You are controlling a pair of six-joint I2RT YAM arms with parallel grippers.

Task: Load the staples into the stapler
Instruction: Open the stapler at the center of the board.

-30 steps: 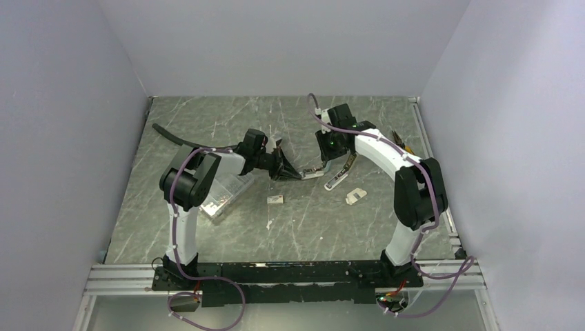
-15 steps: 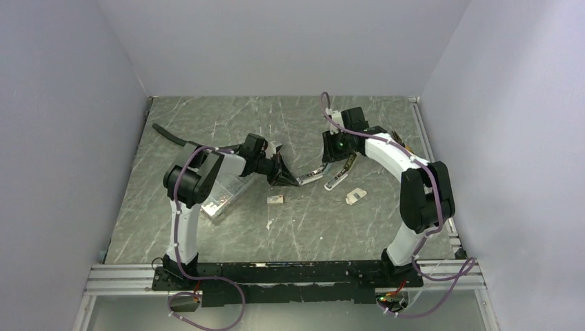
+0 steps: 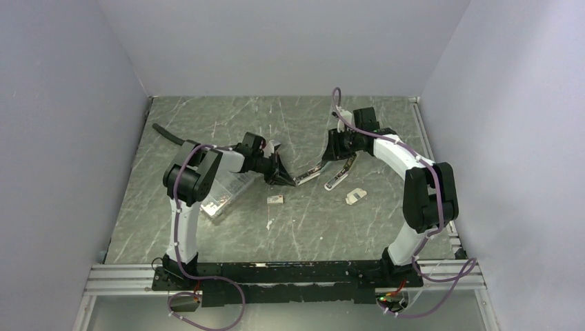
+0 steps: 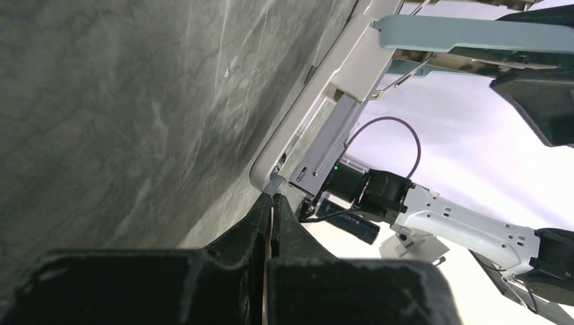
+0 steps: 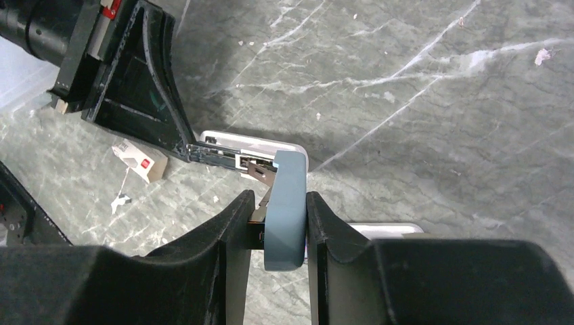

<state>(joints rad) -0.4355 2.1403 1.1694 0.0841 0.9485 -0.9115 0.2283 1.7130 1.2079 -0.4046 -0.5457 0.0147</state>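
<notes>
Around the stapler (image 3: 308, 175), near the middle of the table (image 3: 207, 234), I have both arms engaged. The right gripper (image 5: 279, 200) is clamped on the blue-grey top cover (image 5: 288, 189), one finger on each side. It holds the cover away from the white base so that the magazine rail (image 5: 227, 157) is exposed. The left gripper (image 3: 280, 175) is closed tight, its tips pinching the thin front end of that rail. I judge that this steadies the base against the pull on the cover. The stapler therefore stands hinged open, spanned between the two arms. The staples (image 3: 276, 198) lie in their small white box flat on the table, just beside the stapler's front end on the side toward the arm bases, touched by neither gripper. Loading is not yet begun: one gripper must release before the box can be fetched.
</notes>
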